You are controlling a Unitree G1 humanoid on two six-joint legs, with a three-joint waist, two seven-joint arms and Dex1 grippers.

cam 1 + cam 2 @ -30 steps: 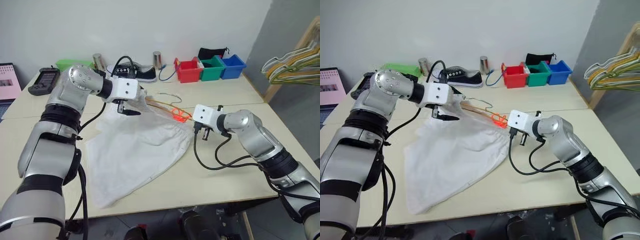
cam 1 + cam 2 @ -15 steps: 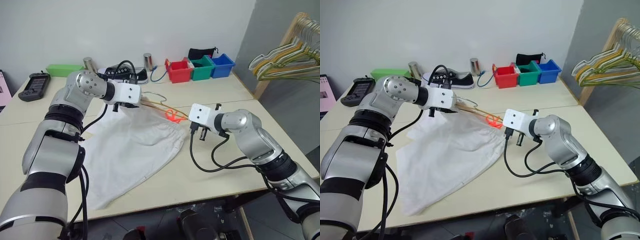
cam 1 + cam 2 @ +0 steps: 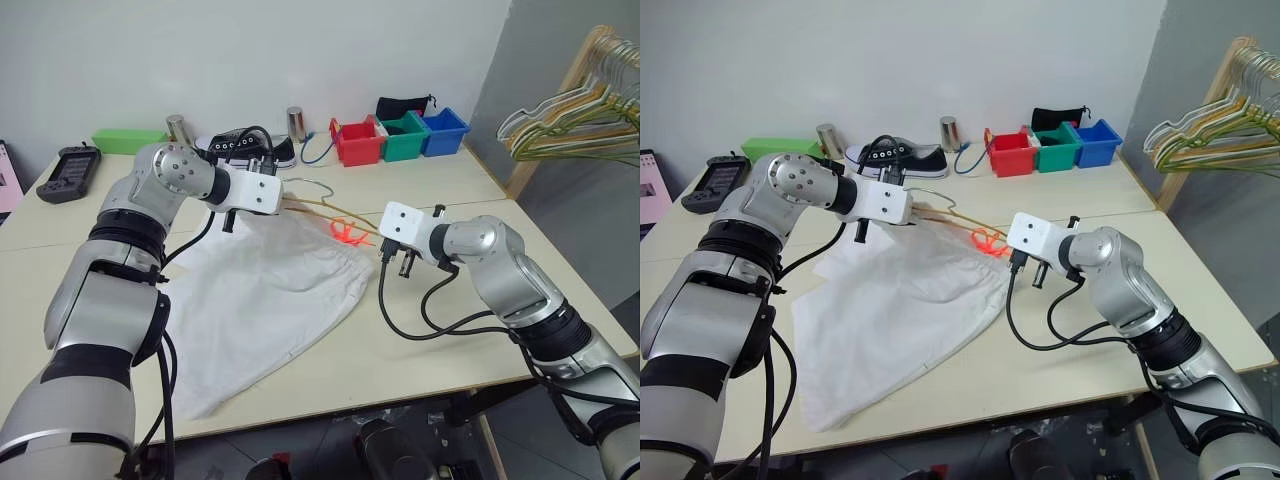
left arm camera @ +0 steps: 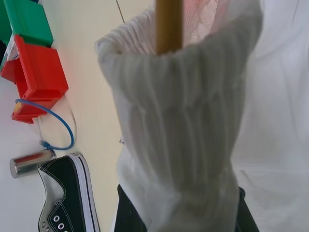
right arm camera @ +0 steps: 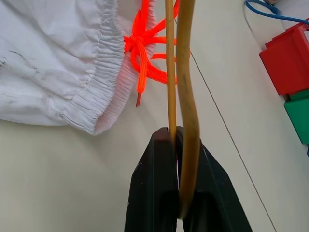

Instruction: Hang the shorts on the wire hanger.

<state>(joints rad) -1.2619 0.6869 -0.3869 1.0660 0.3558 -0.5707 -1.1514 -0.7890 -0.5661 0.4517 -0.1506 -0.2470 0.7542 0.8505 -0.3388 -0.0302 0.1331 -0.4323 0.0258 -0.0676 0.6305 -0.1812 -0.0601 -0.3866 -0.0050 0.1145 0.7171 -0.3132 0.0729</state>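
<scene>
The left end effector grips the waistband of the shorts, lifted off the counter. The right end effector is clamped on the hanger, just beside the waistband.

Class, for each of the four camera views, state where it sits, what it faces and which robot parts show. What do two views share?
Left eye, right eye: head, looking down at the table; both arms, shorts.
Left wrist: along the left gripper, jaws shut on the shorts' waistband.
Right wrist: along the right gripper, jaws shut on the wire hanger.
Shared: both wrist views show the red bin.
</scene>
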